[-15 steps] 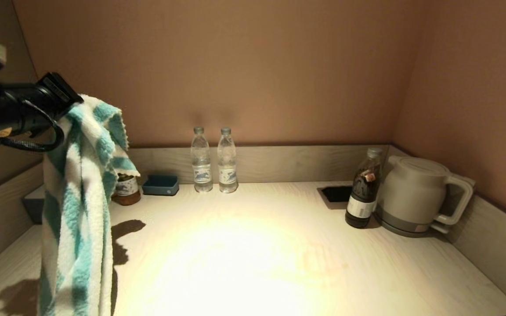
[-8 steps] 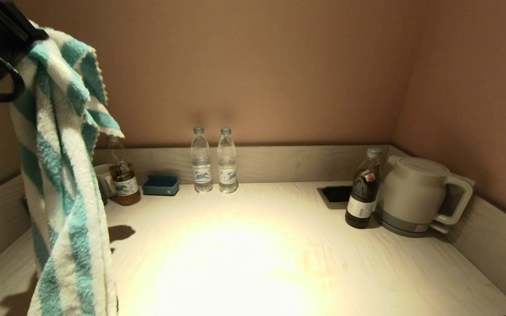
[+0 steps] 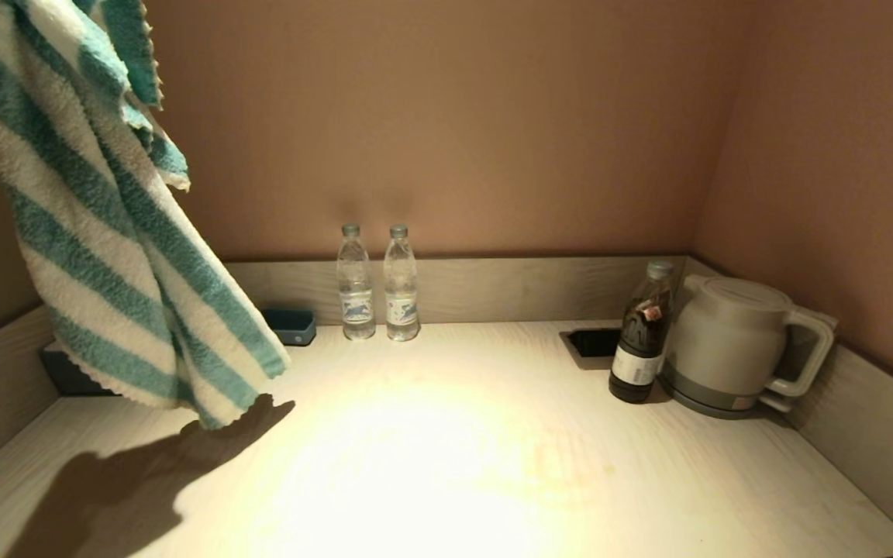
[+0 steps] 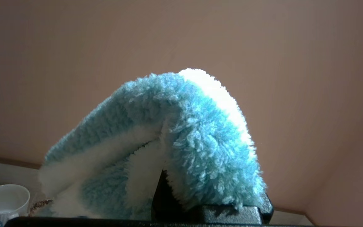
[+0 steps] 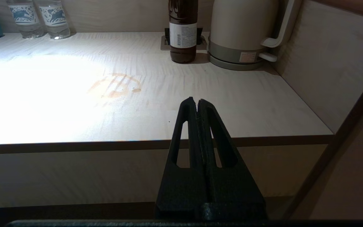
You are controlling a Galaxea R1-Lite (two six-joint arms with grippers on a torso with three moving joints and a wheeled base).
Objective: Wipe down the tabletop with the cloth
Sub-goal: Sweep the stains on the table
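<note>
Jaws clamped on cloth [image 3: 105, 232] by left gripper [image 4: 181, 201]; cloth hangs lengthwise above tabletop [image 3: 454, 465]. Right gripper [image 5: 197, 102] closed, empty.

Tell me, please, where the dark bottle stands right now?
In the head view, the dark bottle stands upright at the back right, just left of the kettle.

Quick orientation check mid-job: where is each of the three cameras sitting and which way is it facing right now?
Head view: on the head, looking forward and down at the tabletop; no arm shows, only the hanging striped cloth.
Left wrist view: behind the left end effector, raised, facing the wall; cloth draped over it.
Right wrist view: behind the shut right end effector, low before the table's front edge, facing the back wall.
Shared: head and right wrist views both show the kettle, dark bottle and two water bottles.
</note>
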